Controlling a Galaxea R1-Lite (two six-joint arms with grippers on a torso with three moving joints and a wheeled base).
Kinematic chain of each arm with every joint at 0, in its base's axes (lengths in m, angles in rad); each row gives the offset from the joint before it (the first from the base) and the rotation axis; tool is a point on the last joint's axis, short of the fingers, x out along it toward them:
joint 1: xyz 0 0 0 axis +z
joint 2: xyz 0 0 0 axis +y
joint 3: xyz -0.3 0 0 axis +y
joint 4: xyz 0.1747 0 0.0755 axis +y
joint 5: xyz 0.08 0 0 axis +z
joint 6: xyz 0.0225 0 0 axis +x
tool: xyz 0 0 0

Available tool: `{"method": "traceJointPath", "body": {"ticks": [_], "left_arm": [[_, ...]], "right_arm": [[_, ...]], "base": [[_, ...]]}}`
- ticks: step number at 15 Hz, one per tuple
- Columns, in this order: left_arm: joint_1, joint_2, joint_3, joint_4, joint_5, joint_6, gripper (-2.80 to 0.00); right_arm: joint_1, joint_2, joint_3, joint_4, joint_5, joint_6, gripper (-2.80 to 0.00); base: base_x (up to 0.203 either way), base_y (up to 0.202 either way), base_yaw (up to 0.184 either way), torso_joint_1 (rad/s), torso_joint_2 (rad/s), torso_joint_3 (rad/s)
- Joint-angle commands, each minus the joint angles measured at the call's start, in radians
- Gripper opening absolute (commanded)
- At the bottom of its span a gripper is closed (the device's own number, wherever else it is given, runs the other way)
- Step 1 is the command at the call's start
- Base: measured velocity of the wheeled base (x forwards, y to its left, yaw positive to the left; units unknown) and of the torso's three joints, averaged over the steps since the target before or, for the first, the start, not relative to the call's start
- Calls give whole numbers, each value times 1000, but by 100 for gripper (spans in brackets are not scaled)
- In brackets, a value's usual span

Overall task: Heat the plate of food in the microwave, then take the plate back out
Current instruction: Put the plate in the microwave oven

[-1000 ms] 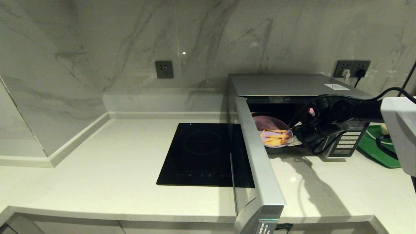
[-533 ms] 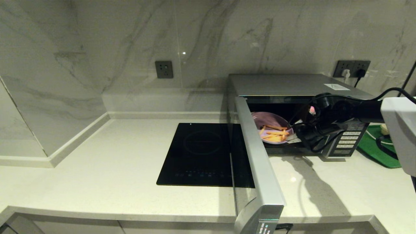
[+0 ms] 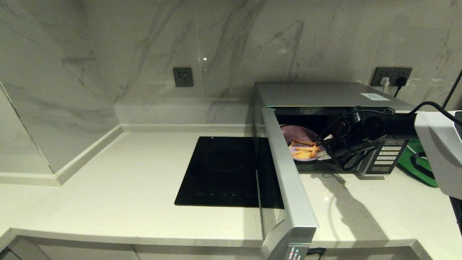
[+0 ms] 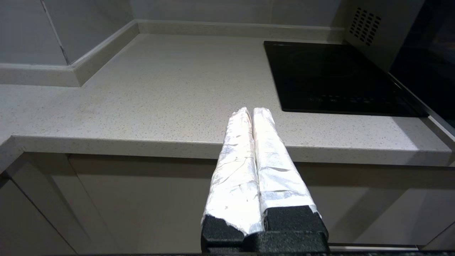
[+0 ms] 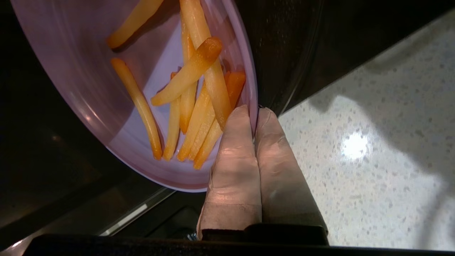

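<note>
The silver-grey microwave (image 3: pixel 325 94) stands at the back right with its door (image 3: pixel 287 177) swung wide open toward me. The pale-lavender plate of food (image 3: pixel 299 134) with orange fries sits low in the front of the dark cavity. My right gripper (image 3: pixel 322 154) is at the cavity mouth, shut on the plate's near right rim. In the right wrist view the two fingers pinch the rim of the plate of food (image 5: pixel 71 78), one inside and one outside, at the right gripper (image 5: pixel 256 112). My left gripper (image 4: pixel 251 111) is shut and empty, parked high before the counter's front edge.
A flat black induction cooktop (image 3: pixel 227 169) lies left of the open door. The microwave's button panel (image 3: pixel 388 155) is beside my right wrist. A green tray (image 3: pixel 418 168) lies at the far right. Pale speckled counter (image 3: pixel 108 187) runs to the left wall.
My right gripper has carried the plate a little farther back and into the microwave cavity. The left arm and the door have stayed still.
</note>
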Motion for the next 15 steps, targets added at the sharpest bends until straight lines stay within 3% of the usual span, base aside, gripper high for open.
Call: {"method": "traceJointPath", "body": {"ticks": [1,9,10,15], "left_arm": [[0,0,0,-1,1,0,-280],[0,0,0,-1,1,0,-280],[0,0,0,-1,2,0,-280],[0,0,0,-1,1,0,-280]], "right_arm": [[0,7,1,4,-4,7,-280],[-2,6,1,5,-12,8,-280],[-2,4,1,5,-12,8,0],[-2,-29,1,2,-11,11,0]], "base": [[0,0,0,0,0,0],[0,0,0,0,0,0],[0,0,0,0,0,0],[0,0,0,0,0,0]]}}
